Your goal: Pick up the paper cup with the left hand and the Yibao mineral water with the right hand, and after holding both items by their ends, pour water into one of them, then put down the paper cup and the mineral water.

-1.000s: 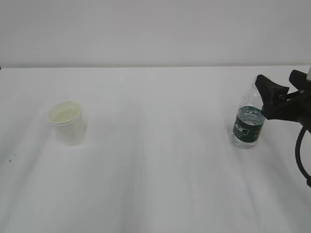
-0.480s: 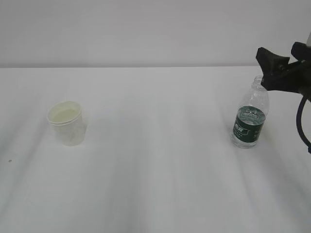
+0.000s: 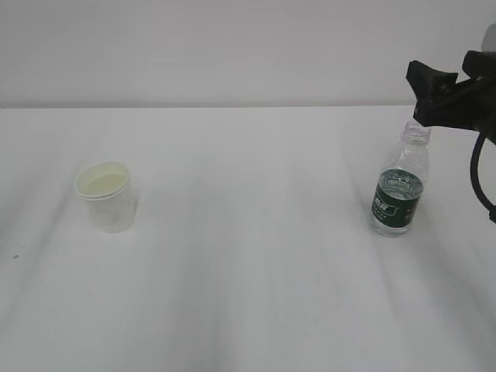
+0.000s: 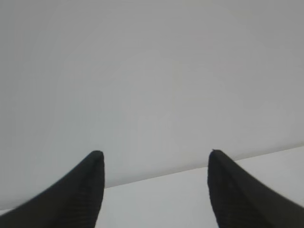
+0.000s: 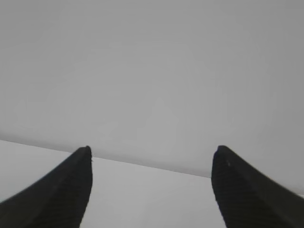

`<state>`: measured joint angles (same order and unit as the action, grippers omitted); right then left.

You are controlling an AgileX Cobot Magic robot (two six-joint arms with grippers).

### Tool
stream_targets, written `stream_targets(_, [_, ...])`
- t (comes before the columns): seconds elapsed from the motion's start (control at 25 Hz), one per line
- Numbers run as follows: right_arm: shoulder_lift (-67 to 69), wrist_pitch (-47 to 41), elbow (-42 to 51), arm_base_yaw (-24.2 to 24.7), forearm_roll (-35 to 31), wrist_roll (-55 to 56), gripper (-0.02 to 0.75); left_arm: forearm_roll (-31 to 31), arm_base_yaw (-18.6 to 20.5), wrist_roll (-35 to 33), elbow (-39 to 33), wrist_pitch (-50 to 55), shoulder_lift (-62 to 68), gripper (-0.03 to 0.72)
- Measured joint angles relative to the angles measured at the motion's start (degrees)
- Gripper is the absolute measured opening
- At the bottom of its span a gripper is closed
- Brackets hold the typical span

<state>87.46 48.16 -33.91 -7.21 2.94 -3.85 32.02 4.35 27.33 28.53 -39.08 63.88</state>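
Both items standing on table, neither grasped; both jaw pairs spread, empty.

Near to far: paper cup [image 3: 107, 196] left, Yibao mineral water [image 3: 398, 191] right; right hand [image 3: 443, 94] hovers above neck. Left hand [image 4: 154, 190] faces wall. Advice: descend squarely, avoid tipping capless bottle.

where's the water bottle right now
In the exterior view the Yibao mineral water stands upright on the right side of the table, far from the paper cup, with the right claw open just above its neck.
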Motion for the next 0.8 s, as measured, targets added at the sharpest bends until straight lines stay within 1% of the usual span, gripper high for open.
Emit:
stream_targets(0.32, [0.00,-3.31,-3.29,0.00,-0.96,-0.13,0.590,-0.12,0.00,1.47,4.28,3.82,0.00,0.477])
stream_targets(0.52, [-1.37,-11.57,-7.04,0.00,-1.16,-0.13,0.590,-0.12,0.00,2.51,8.19,8.10,0.00,0.477])
stream_targets(0.8, [-2.92,-14.29,-11.85,0.00,-1.29,-0.25,0.589,-0.12,0.00,5.80,10.04,11.61,-0.67,0.472])
